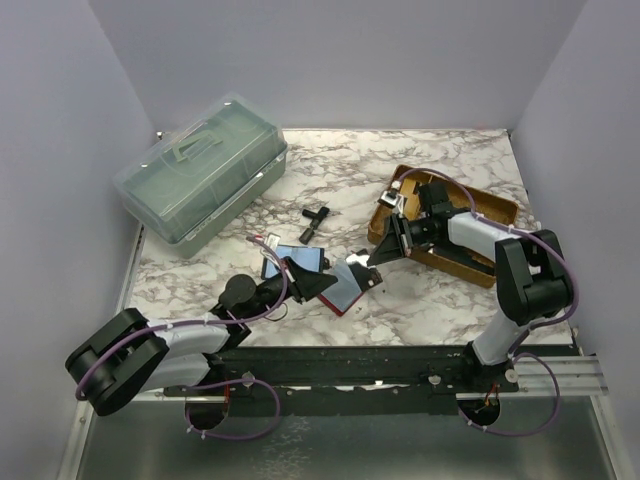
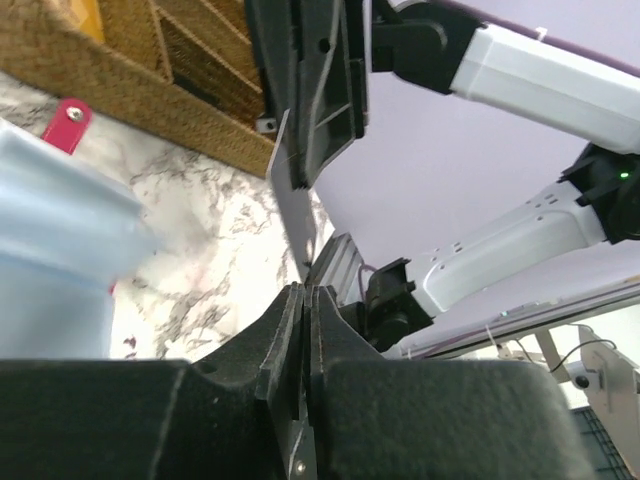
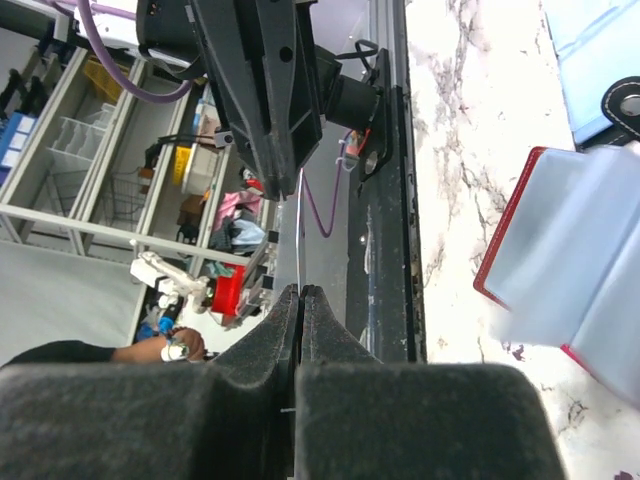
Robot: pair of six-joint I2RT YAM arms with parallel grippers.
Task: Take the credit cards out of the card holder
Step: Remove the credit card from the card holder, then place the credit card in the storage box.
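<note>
credit card (image 2: 292, 200), flat: nipped by left gripper (image 2: 305, 300) from 8 o'clock, clamped by right gripper (image 3: 300, 295) from 2 o'clock; apparently a handover near the open card holder (image 1: 345, 290).

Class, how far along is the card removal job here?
Done: one credit card is out of the card holder. In hand: left pincer and right pincer both pinch its edges. Left: setting it down; whether more cards remain inside cannot be told.
</note>
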